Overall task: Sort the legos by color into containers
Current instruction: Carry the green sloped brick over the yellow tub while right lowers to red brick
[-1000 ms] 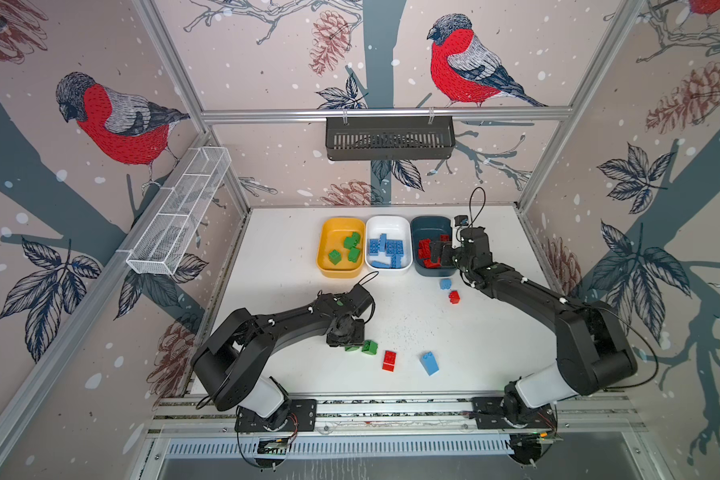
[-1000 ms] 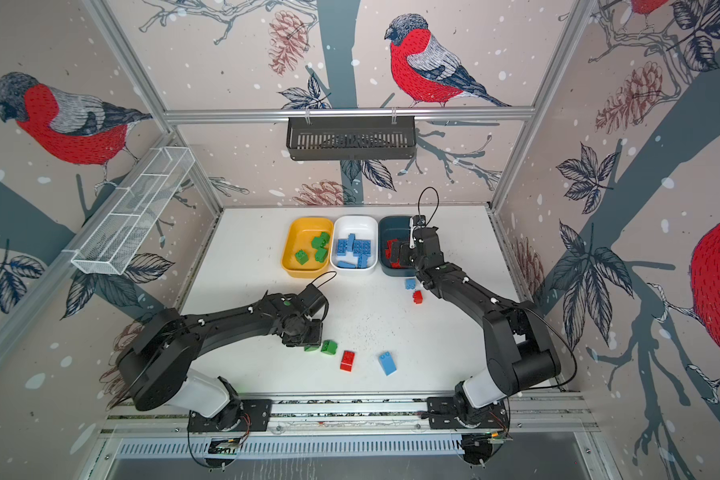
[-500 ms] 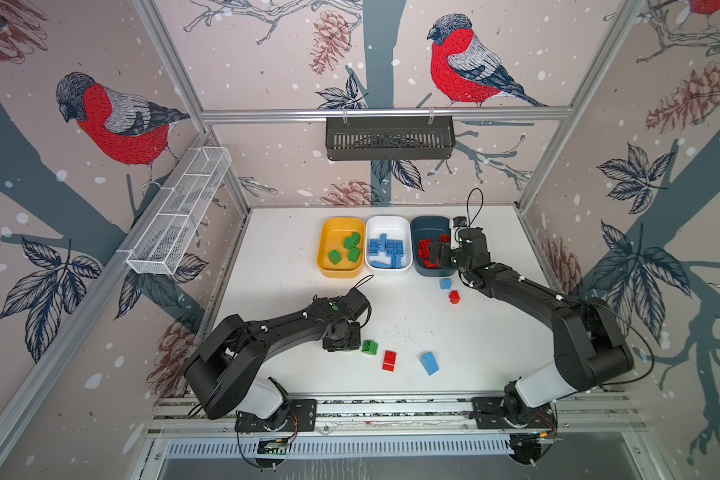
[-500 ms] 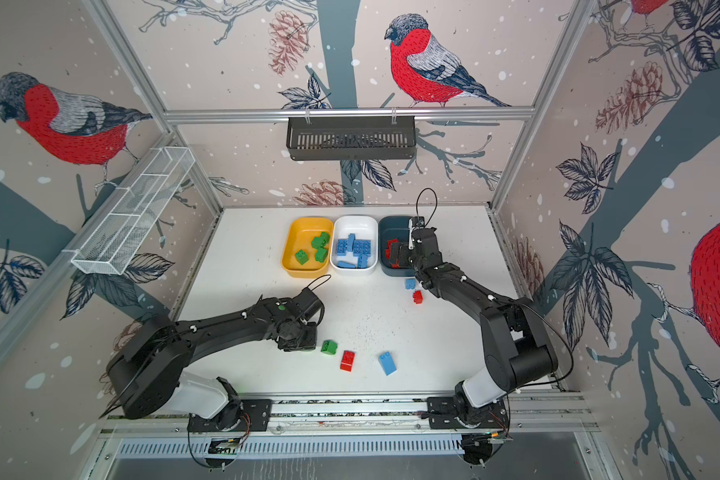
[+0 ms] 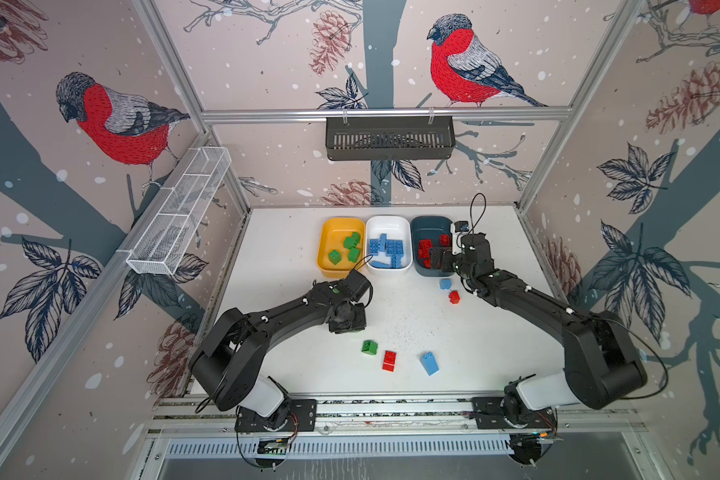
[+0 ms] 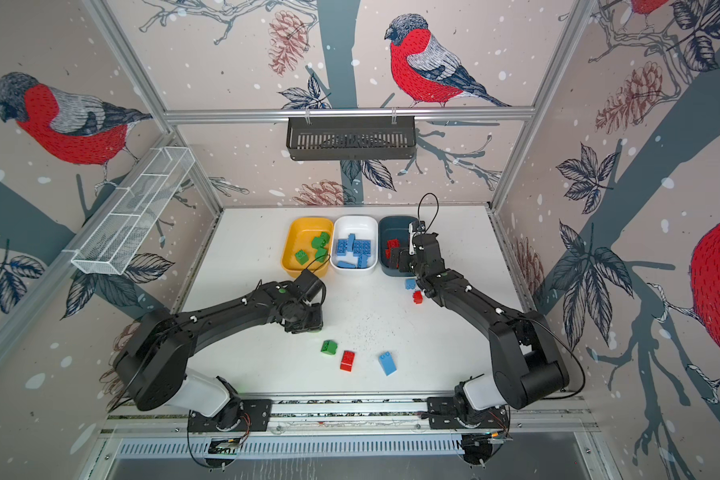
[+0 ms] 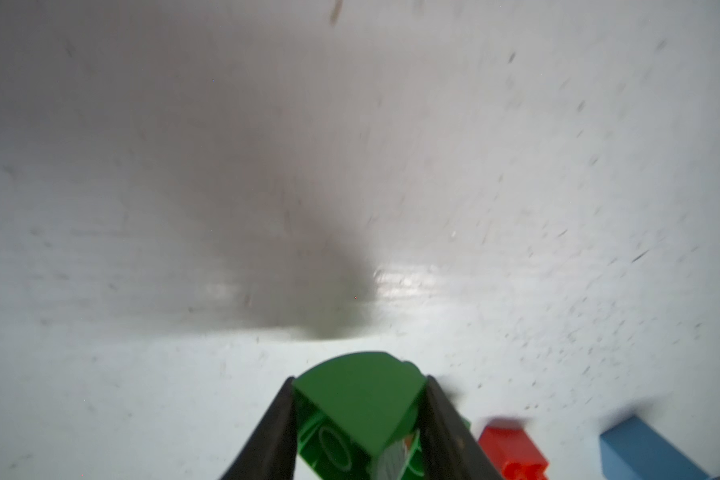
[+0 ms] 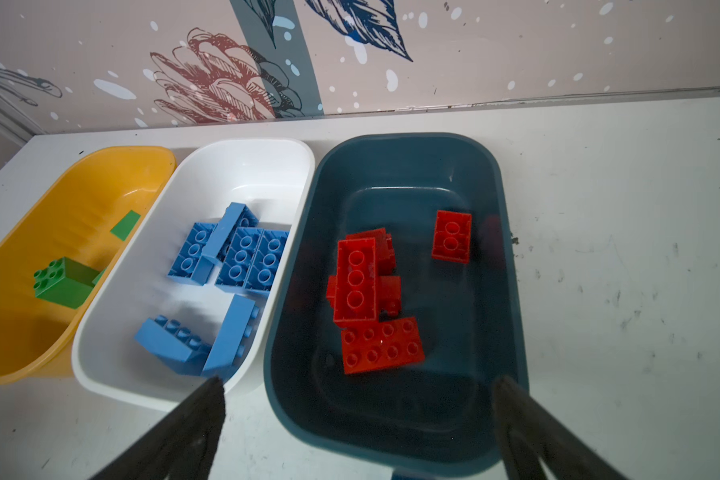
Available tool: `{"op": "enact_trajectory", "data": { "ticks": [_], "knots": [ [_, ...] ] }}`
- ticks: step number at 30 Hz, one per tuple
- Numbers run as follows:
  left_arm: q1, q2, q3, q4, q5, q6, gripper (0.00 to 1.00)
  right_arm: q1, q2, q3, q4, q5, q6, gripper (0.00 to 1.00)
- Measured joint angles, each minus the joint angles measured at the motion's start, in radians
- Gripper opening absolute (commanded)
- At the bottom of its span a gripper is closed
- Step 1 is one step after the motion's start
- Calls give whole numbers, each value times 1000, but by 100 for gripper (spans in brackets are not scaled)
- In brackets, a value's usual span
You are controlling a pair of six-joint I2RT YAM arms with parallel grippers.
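In both top views we see the left gripper (image 5: 347, 323) low over the scuffed white tabletop (image 5: 283, 257), short of the yellow plastic tub (image 5: 323, 253) that holds green bricks. Its jaws are hidden from above. The right gripper (image 5: 438, 261) hovers at the near edge of the dark teal plastic tub (image 5: 417, 232), which holds red bricks. The white plastic tub (image 5: 388, 221) between them holds blue ones. Five bricks lie loose: a loose green brick (image 5: 369, 347), a loose red brick (image 5: 389, 360) and a long blue brick (image 5: 429, 363) near the front, then a small blue brick (image 5: 445, 284) and a small red brick (image 5: 454, 296) just before the teal tub.

From the left wrist, the narrowed jaws clamp a green round-topped studded brick (image 7: 358, 399), seemingly clear of the table. We judge this the carry step: next comes travel to the yellow tub and a release above it.

From the right wrist, the jaws stand wide with nothing between them. We judge the small red brick a fit next pick.

Dark specks mark the table. Bullfinch-and-pinecone paper covers the walls, where a black slotted basket (image 5: 389, 137) and a white wire-mesh basket (image 5: 179, 216) hang.
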Motion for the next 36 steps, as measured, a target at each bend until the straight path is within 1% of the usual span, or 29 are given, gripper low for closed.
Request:
{"op": "enact_trajectory", "data": {
  "ticks": [4, 7, 12, 16, 19, 21, 24, 28, 30, 31, 32, 35, 36],
  "knots": [
    [61, 31, 126, 45, -27, 24, 40, 31, -72, -65, -2, -1, 4, 99],
    [96, 68, 221, 97, -56, 40, 40, 39, -128, -121, -7, 13, 31, 100],
    [162, 173, 344, 153, -116, 59, 40, 38, -214, -206, -42, 75, 88, 100],
    [208, 257, 404, 180, -151, 78, 40, 17, -267, -266, -78, 133, 142, 99],
    [263, 307, 436, 196, -157, 78, 41, -2, -302, -314, -108, 168, 185, 100],
    [294, 345, 468, 199, -156, 83, 41, -10, -321, -344, -119, 171, 194, 99],
    [315, 403, 532, 196, -147, 90, 47, -26, -326, -375, -126, 156, 211, 99],
    [321, 472, 629, 179, -114, 111, 57, -31, -273, -370, -126, 69, 208, 100],
    [323, 484, 640, 177, -95, 116, 66, -31, -229, -353, -128, 55, 207, 98],
    [323, 485, 639, 172, -91, 120, 69, -31, -208, -346, -128, 55, 207, 96],
    [323, 484, 635, 172, -76, 120, 70, -31, -194, -342, -129, 55, 206, 94],
    [323, 469, 607, 175, -58, 130, 81, -31, -135, -327, -129, 51, 193, 84],
    [323, 459, 594, 178, -46, 129, 84, -31, -122, -325, -130, 48, 187, 78]
  ]
}}
